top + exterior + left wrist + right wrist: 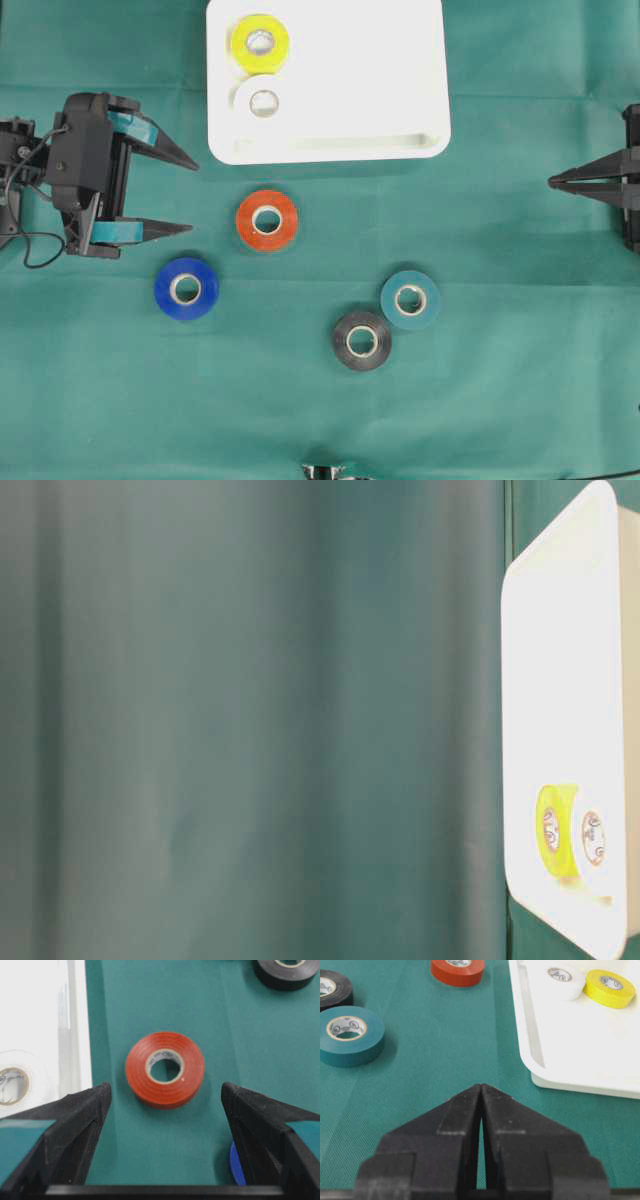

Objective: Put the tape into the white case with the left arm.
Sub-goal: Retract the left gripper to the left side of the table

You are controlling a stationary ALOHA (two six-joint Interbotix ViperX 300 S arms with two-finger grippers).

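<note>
1. White case: shallow rimmed tray at the far edge of the green surface. Holds a yellow roll and a white roll, touching, in its left part.
2. Red roll: lies flat just in front of the case, nearest of the loose rolls to it. Judged the next tape to take.
3. Blue roll, black roll, teal roll: flat on the surface, farther from the case than the red roll; black and teal almost touch.
4. Left gripper: jaws wide, empty, left of the red roll and aimed at it; the wrist view frames the roll between the tips.
5. Right gripper: jaws closed, empty, right of the case.
6. Handling, judged: tape rolls are light, stiff and smooth-sided. Grip across the outer rim, jaws straddling the roll, or one finger through the core.
</note>
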